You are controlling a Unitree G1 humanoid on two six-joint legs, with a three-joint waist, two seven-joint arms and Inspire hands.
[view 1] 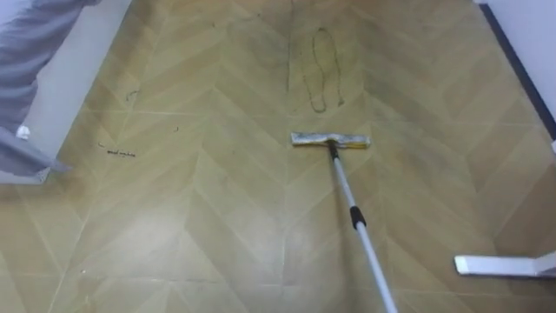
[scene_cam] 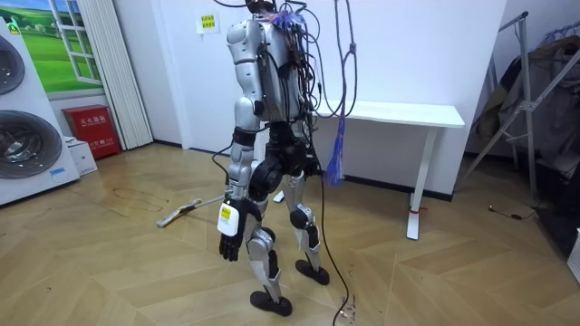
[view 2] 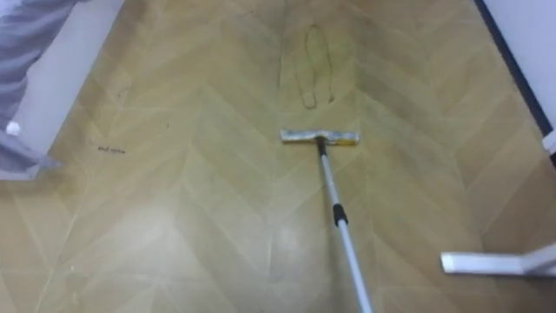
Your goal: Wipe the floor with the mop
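A crumpled grey cloth (view 1: 17, 61) hangs over the left edge of the tan herringbone wood floor (view 1: 200, 217). The robot's left hand (scene_cam: 229, 246) hangs beside its thigh (room view), fingers loose and holding nothing. Ahead of the robot, the flat-headed mop with a silver pole (view 1: 330, 140) rests head-down on the floor, the pole slanting toward the lower right. A white desk (scene_cam: 399, 114) stands to the robot's right.
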